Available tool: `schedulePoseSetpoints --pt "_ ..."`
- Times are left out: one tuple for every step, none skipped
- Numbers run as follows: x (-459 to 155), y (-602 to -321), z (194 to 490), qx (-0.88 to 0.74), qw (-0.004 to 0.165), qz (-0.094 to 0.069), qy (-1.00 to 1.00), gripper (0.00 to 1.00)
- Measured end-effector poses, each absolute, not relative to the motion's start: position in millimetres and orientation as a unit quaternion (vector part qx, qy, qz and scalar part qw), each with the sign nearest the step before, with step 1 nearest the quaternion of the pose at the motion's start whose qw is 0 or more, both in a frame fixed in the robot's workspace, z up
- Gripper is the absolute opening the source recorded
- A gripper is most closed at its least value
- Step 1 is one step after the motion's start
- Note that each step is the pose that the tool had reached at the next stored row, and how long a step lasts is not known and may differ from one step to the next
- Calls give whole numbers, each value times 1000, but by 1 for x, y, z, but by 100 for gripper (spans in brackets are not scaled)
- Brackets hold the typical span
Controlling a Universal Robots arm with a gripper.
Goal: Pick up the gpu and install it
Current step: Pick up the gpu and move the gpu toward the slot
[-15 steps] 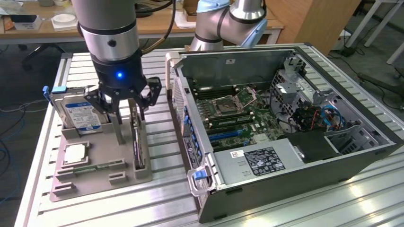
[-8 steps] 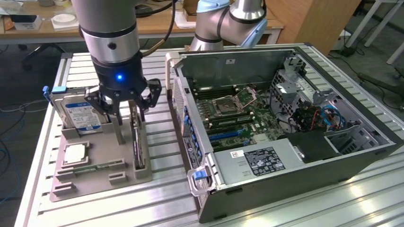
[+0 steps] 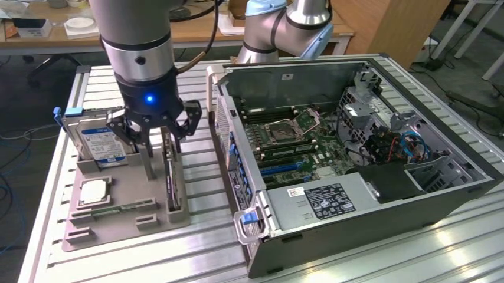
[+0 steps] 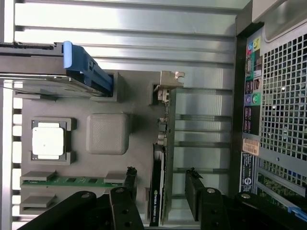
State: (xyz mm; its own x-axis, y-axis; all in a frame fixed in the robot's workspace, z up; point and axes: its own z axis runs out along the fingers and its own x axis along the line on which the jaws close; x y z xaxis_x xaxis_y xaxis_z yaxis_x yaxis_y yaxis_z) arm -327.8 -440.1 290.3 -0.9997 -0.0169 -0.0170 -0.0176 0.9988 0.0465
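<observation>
Robotics lab, PC-assembly test cell. An open tower case (image 3: 441, 194) lies on a slotted aluminium bench (image 3: 441, 253). Just beside the case, a grey fixture tray (image 3: 102, 227) racks loose parts: hard drive (image 3: 98, 141), CPU (image 3: 93, 191), gpu (image 3: 171, 177). Robot arm (image 3: 138, 41) above the tray, second arm (image 3: 275, 26) behind the case. Wooden desks (image 3: 197, 32) and floor cables (image 3: 473, 97) beyond the case.

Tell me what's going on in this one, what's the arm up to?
The arm's gripper hangs open over the grey parts tray, one finger on either side of the gpu, which stands on edge in its slot. There are gaps on both sides, so the card is not yet gripped or lifted. The hard drive and CPU chip sit in the same tray. The open computer case lies to the exterior view's right.
</observation>
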Motion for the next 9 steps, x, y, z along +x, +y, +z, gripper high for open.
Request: schedulePoseSetpoints --pt "-328 -440 290 -9 8 23 1000 53" --pt "-328 -440 289 -9 8 23 1000 53" --pt "-328 -441 288 -9 8 23 1000 53" --pt "-328 -441 288 -9 8 23 1000 53" --pt "-328 -442 287 -9 8 23 1000 53" --pt "-328 -442 286 -9 8 23 1000 53" --pt "-328 -443 285 -8 8 23 1000 53" --pt "-328 -443 285 -8 8 23 1000 53" --pt "-328 -443 284 -8 8 23 1000 53"
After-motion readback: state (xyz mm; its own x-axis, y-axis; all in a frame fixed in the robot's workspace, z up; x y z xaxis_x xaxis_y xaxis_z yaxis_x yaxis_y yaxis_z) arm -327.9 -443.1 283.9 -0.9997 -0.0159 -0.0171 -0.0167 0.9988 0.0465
